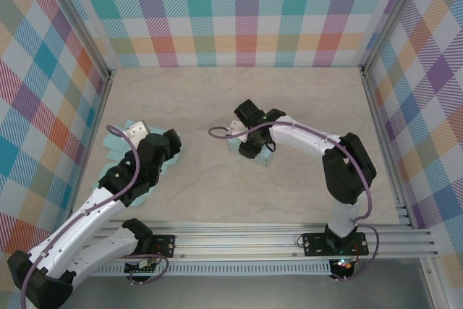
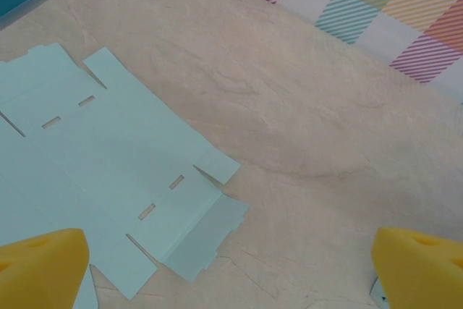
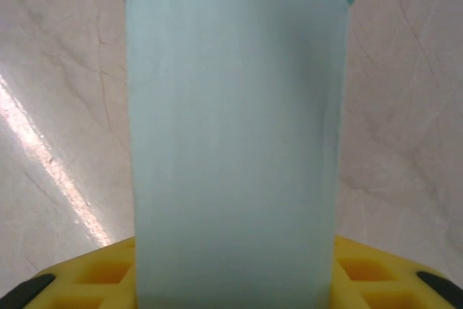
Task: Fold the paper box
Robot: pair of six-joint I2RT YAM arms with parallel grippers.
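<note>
Our left arm stretches forward from its base, wrist angled down, its tool spread wide with the yellow fingertips far apart. Our right arm folds at the elbow and reaches inward, its tool clamped on both sides of the paper box.

Top: high, near edge, down over whole surface. Wrists: close, downward; left shares flat sheet with top.

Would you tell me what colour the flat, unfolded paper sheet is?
The flat paper sheet is pale turquoise, clearest in the left wrist view.
</note>
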